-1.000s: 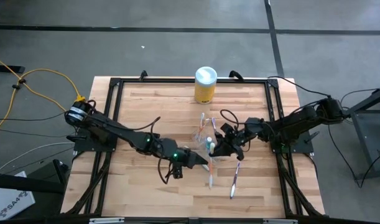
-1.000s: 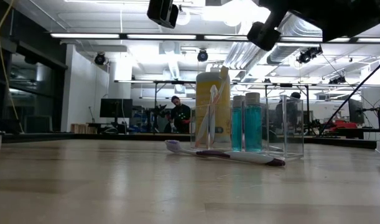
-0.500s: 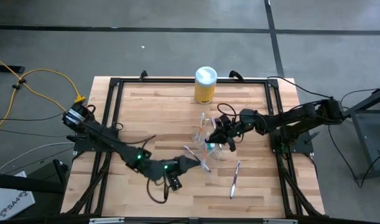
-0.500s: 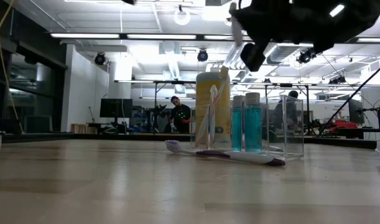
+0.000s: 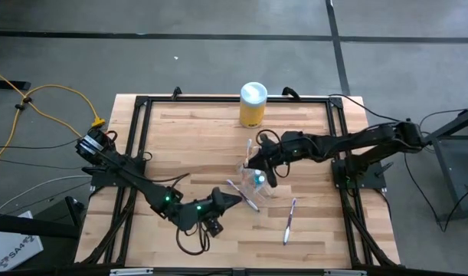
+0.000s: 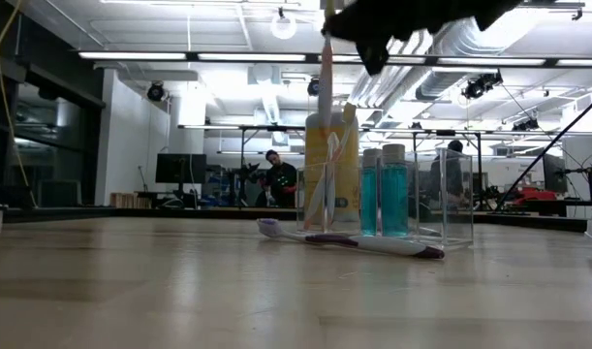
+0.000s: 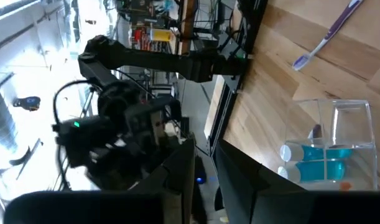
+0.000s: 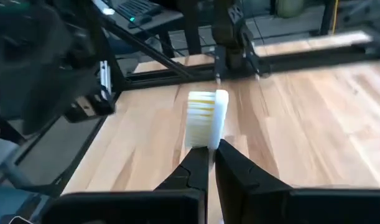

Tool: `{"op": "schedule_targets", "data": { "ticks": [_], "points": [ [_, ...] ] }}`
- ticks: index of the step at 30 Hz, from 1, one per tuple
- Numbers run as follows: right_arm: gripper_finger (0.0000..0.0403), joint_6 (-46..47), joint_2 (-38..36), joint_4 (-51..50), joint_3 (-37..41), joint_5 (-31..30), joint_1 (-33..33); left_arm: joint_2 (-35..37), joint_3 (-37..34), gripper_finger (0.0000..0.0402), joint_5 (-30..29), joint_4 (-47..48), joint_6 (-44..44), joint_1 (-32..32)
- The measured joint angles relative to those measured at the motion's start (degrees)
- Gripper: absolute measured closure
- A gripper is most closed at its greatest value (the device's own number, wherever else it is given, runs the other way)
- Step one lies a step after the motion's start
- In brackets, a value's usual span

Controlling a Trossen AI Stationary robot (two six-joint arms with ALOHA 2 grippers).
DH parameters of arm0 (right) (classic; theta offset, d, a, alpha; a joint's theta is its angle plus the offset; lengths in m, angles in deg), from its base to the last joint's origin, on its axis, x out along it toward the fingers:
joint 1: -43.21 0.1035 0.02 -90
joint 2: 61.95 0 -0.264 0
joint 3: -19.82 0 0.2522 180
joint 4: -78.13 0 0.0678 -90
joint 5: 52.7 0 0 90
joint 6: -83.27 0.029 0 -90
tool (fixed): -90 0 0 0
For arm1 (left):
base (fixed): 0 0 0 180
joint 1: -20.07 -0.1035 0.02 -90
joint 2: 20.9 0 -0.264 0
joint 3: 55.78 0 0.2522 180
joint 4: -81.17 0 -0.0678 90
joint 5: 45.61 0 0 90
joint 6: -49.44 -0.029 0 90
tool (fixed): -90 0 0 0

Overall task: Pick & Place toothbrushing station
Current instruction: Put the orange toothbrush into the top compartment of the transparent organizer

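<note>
The small clear plastic cup [image 5: 251, 170] stands mid-table, a box with compartments. It holds two blue tubes [image 6: 383, 199] and a leaning toothbrush [image 6: 332, 165]. My right gripper [image 5: 261, 167] is above the cup. It is shut on a toothbrush with a white head and white and pale yellow bristles [image 8: 205, 118]. My left gripper [image 5: 235, 197] is high over the table on the cup's near left. It is empty, with a narrow gap between its fingers [image 7: 204, 155]. A purple and white toothbrush [image 5: 243, 195] lies flat beside the left gripper. A purple toothbrush [image 5: 289, 218] lies to the near right. My right gripper pinches the toothbrush between its two fingertips, just behind the head [image 8: 209, 144]. The head sticks out past the fingertips. In the low view the brush [image 6: 327, 78] stands upright under the gripper, lifted clear above the cup.
A yellow canister with a white lid [image 5: 253, 103] stands at the far edge, behind the cup. A black frame [image 5: 142, 138] runs around the wooden tabletop. A toothbrush [image 6: 354, 240] lies just in front of the cup in the low view. Bare wood [image 5: 180, 146] lies on the left half.
My right gripper has carried its toothbrush toward the table's left and far edges, from the cup's right side to over the cup. The brush now stands upright there. My left gripper has drawn back a little toward the left edge.
</note>
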Motion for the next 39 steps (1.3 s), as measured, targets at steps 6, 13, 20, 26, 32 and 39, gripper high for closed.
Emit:
{"op": "schedule_targets", "data": {
  "ticks": [6,13,20,26,32,39],
  "points": [
    [0.0399,-7.3,0.0,-5.6,-3.2,-8.4,1.9,0.0,0.0,0.0342,-0.1,0.0,0.5,0.0],
    [0.0399,-12.6,0.0,-6.7,-3.2,-11.7,2.3,0.0,0.0,0.0342,-2.5,0.0,0.5,0.2],
    [0.0399,-16.2,0.0,-8.1,-3.2,-12.3,1.7,0.0,0.0,0.0342,-2.7,0.0,0.5,0.2],
    [0.0399,-16.7,0.0,-9.9,-3.2,-12.3,0.3,0.0,0.0,0.0342,-2.7,0.0,0.5,0.2],
    [0.0399,-16.7,1.3,-11.7,-3.2,-12.3,-0.1,0.0,0.0,0.0342,-2.7,0.0,0.5,0.2],
    [0.0399,-15.2,3.6,-12.1,-3.3,-11.4,-0.1,0.0,0.0,0.0342,-3.4,0.0,0.6,0.2]
  ]
}}
